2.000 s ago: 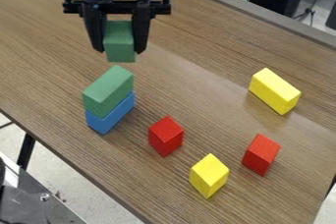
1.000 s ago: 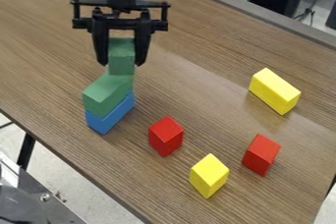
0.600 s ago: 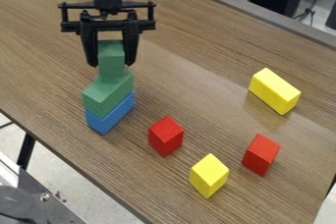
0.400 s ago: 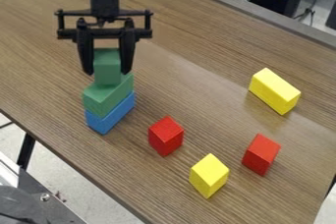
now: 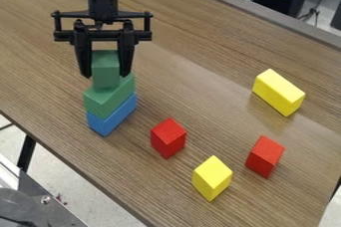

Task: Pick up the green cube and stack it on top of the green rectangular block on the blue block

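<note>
I have the gripper [image 5: 105, 76] closed on the small green block [image 5: 106, 68], one finger against each side. I'm holding that block upright over the larger green block [image 5: 106, 97], towards its back part; I can't tell whether the two touch. The larger one lies flush on the blue block [image 5: 112, 117], on the left part of the wooden table [image 5: 193, 64], inboard of its lower-left edge.

To the right of my stack, near its base, sits a red block [image 5: 168, 139], with a yellow block [image 5: 212, 177] closer to that same edge. A second red block [image 5: 265, 156] stands further right, apart from both. The long yellow block [image 5: 278, 91] lies beyond it, towards the upper-right edge, with a broad stretch of tabletop between it and my gripper
</note>
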Robot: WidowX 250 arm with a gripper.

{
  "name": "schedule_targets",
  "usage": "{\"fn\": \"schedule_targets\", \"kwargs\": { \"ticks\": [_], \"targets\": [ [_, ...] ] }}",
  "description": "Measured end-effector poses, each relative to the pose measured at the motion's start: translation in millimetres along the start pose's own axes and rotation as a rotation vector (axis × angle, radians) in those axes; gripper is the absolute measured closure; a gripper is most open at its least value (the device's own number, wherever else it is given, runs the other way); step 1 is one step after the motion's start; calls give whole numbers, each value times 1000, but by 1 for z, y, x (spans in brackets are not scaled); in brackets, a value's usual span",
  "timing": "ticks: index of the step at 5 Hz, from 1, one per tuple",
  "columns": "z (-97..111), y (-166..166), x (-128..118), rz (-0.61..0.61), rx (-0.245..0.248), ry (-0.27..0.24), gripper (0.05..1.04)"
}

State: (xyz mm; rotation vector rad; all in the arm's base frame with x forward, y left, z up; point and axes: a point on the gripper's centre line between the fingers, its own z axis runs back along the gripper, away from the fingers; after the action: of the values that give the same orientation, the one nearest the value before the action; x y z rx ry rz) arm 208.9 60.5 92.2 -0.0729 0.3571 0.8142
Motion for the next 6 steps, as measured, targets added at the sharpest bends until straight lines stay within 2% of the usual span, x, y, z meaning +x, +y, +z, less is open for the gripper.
{"fn": "schedule_targets", "kwargs": {
  "ticks": [1,2,3,4,6],
  "targets": [
    [0,-1,0,1,-5,-3,497],
    [1,-2,1,-7,-11,-10,424],
    [1,-8,1,-56,14,-33,154],
    [1,-11,0,-78,36,-48,83],
    [3,-13,-2,-90,55,-56,85]
  ]
}}
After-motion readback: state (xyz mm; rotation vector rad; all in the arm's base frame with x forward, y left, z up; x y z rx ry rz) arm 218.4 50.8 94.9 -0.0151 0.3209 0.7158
